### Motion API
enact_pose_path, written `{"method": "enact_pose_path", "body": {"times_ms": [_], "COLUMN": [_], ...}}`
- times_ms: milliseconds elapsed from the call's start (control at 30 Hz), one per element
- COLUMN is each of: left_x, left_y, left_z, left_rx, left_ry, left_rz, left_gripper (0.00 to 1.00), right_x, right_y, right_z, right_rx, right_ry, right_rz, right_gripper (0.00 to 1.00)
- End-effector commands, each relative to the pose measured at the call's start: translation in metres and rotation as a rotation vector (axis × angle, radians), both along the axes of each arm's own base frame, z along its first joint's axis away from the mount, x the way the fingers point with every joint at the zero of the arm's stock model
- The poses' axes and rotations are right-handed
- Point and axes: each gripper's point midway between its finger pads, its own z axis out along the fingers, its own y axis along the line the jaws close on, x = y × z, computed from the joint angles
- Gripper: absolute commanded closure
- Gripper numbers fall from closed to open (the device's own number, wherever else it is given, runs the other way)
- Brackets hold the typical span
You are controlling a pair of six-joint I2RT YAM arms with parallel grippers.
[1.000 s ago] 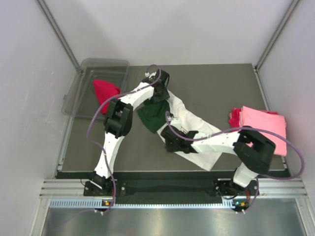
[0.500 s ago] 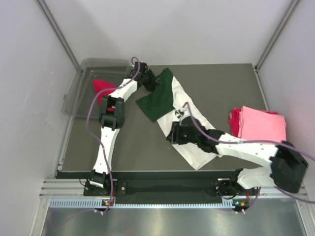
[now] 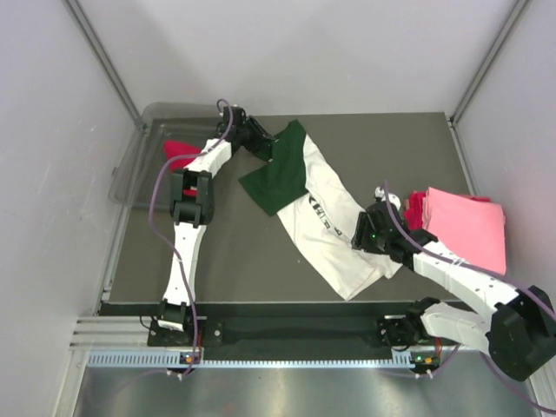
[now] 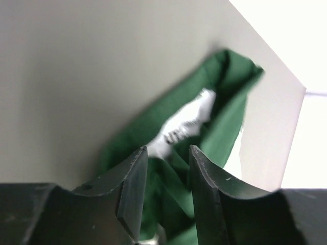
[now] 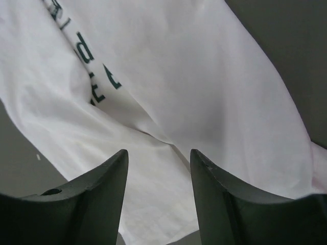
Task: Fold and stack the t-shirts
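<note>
Green shoulder of the white-and-green t-shirt point(image 3: 326, 221) lies on the worktop beyond the left jaws, no cloth in the gap. Its white body lies spread on the worktop point(image 3: 217, 252) just beyond the right jaws, which stand apart, nothing between them.

My top view is bright and even, with soft light from above. The white walls point(image 3: 287, 52) look washed out, and the dark table point(image 3: 226, 252) shows only faint shadows. My left wrist view is blurry: the green and white t-shirt point(image 4: 214, 127) looks smeared, and the top right corner is burnt out white. My right wrist view is sharper, but its 2 fingers point(image 5: 97, 204) are dark and fuzzy.
</note>
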Motion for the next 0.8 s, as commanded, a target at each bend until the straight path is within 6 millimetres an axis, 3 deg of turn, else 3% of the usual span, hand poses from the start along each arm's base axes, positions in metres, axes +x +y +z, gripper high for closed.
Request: {"method": "enact_pose_path", "body": {"times_ms": [0, 267, 367, 433, 467, 500, 567, 600, 633, 700, 767], "left_x": [0.022, 0.030, 0.029, 0.027, 0.025, 0.022, 0.014, 0.010, 0.005, -0.004, -0.010], "left_y": [0.008, 0.005, 0.007, 0.011, 0.014, 0.017, 0.022, 0.021, 0.022, 0.020, 0.022], "left_z": [0.013, 0.024, 0.038, 0.058, 0.057, 0.078, 0.080, 0.106, 0.105, 0.134, 0.146], "left_rx": [-0.064, -0.103, -0.078, -0.043, -0.023, -0.011, 0.001, -0.017, -0.018, -0.022, -0.009], "left_ry": [-0.070, -0.122, -0.146, -0.183, -0.178, -0.212, -0.201, -0.246, -0.239, -0.277, -0.291], "left_rz": [0.036, 0.042, 0.033, 0.024, 0.031, 0.031, 0.038, 0.033, 0.034, 0.019, 0.008], "left_gripper": [0.57, 0.59, 0.56, 0.48, 0.42, 0.36, 0.32, 0.30, 0.26, 0.21, 0.16], "right_x": [-0.013, -0.022, -0.026, -0.030, -0.033, -0.038, -0.045, -0.053, -0.056, -0.070, -0.077], "right_y": [-0.017, -0.016, -0.011, -0.007, -0.004, 0.000, 0.005, 0.011, 0.016, 0.030, 0.044], "right_z": [-0.019, -0.050, -0.058, -0.063, -0.063, -0.065, -0.064, -0.067, -0.065, -0.067, -0.065], "right_rx": [-0.075, -0.118, -0.109, -0.096, -0.082, -0.075, -0.062, -0.051, -0.034, 0.002, 0.023], "right_ry": [0.062, 0.142, 0.158, 0.169, 0.173, 0.181, 0.180, 0.189, 0.183, 0.196, 0.192], "right_rz": [-0.017, -0.011, 0.002, 0.011, 0.021, 0.028, 0.041, 0.051, 0.054, 0.080, 0.095], "right_gripper": [0.47, 0.46, 0.46, 0.47, 0.47, 0.47, 0.48, 0.48, 0.47, 0.48, 0.48]}}
